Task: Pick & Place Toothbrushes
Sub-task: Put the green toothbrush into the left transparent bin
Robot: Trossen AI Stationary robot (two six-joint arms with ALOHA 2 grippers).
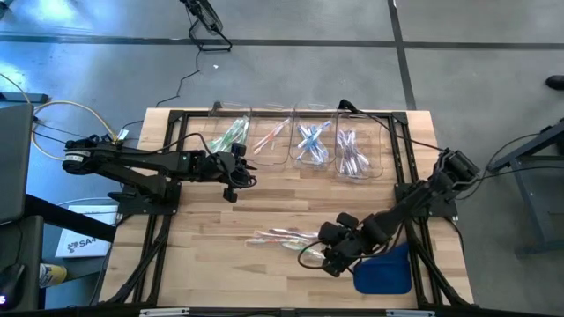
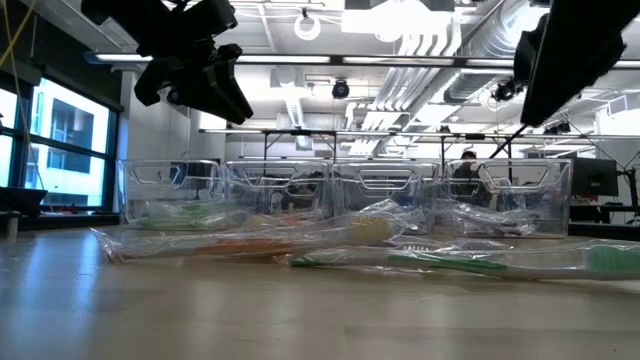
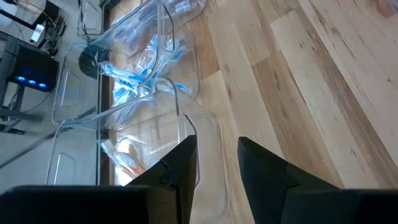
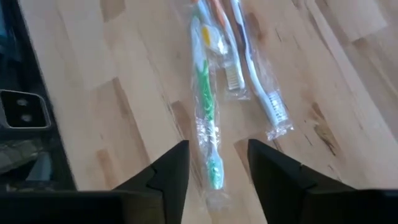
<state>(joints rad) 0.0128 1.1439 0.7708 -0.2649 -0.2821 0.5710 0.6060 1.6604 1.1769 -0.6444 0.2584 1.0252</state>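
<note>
Bare table [image 1: 220,273] left of wrapped toothbrushes [image 1: 284,236].

The left arm reaches in from the left, its gripper [image 1: 238,173] raised with fingers parted by a narrow gap. The right arm bends in from the right, its gripper [image 1: 330,262] low, fingers spread

- Ceiling lights [image 2: 305,25] blaze overhead in the low view, bright and glaring.
- The table [image 2: 200,310] near the lens is soft and blurred.
- Glare washes the floor [image 1: 53,35] at 10 o'clock in the high view.
</note>
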